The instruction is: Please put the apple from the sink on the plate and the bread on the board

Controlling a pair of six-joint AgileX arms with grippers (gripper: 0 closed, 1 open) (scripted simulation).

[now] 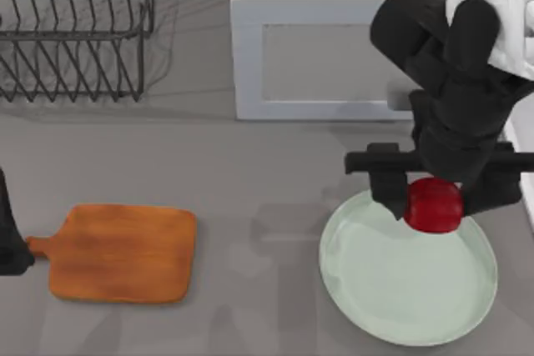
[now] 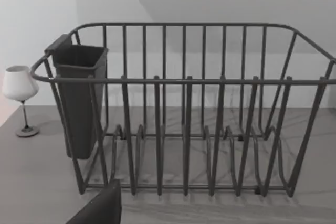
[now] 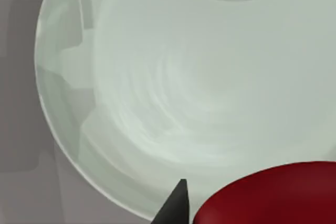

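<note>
Glossy red, rounded and slightly blocky, the apple (image 1: 434, 204) sits pinched between the fingers of the right gripper (image 1: 434, 193) over the far rim of the plate (image 1: 400, 289) — pale green, smooth, shallow. Orange-brown wood, the board (image 1: 121, 253) lies on the matte grey table (image 1: 250, 189) at left, beside the parked left arm (image 1: 8, 231); a dark wire rack (image 1: 75, 22) stands behind.

Red apple (image 1: 433, 205) over green plate (image 1: 400, 298), board (image 1: 117, 253) bare
</note>
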